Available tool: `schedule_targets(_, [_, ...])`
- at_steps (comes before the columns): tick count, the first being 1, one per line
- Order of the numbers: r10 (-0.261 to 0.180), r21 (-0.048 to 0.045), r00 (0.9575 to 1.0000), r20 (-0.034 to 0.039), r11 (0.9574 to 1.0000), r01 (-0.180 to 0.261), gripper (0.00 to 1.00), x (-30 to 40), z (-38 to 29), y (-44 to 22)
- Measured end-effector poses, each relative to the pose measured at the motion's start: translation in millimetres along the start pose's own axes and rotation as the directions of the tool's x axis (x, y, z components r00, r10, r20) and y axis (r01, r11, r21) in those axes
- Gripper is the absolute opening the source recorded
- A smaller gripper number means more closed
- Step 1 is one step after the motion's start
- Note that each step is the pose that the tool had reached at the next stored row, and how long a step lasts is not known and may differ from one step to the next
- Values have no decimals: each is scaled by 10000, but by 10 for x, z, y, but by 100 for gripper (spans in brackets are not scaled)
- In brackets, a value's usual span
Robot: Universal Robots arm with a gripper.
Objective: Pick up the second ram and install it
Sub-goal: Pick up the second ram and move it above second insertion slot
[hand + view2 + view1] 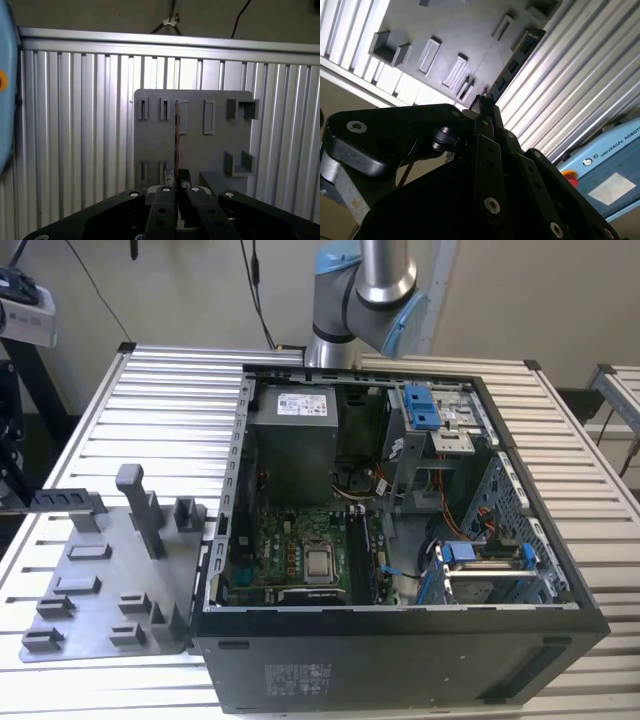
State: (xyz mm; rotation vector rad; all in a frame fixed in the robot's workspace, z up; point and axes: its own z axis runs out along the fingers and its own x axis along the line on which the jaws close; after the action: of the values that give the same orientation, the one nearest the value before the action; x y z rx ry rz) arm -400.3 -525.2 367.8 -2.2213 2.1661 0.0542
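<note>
The second ram (65, 502) is a long dark stick held level over the grey fixture plate (110, 580), at the exterior view's left. My gripper (14, 490) comes in from that edge and is shut on one end of the stick. In the first wrist view the ram (176, 132) shows edge-on, running out from my gripper (177, 189) above the plate (192, 145). In the second wrist view the ram (517, 55) extends from my gripper (487, 107), its dark chips showing. The open computer case (400, 640) lies to the right, with the motherboard (290, 550) exposed.
The fixture plate carries several grey blocks and a tall post (140, 505). Inside the case are a power supply (295, 440), a CPU socket (320, 562) and blue drive brackets (422, 405). The slatted metal table (170, 400) surrounds everything. A blue box (607, 170) sits off the table.
</note>
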Motion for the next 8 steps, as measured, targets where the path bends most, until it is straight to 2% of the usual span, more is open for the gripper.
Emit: schedule_targets(8, [-1, 0, 10000, 1, 10000, 1, 14, -6, -117, -1])
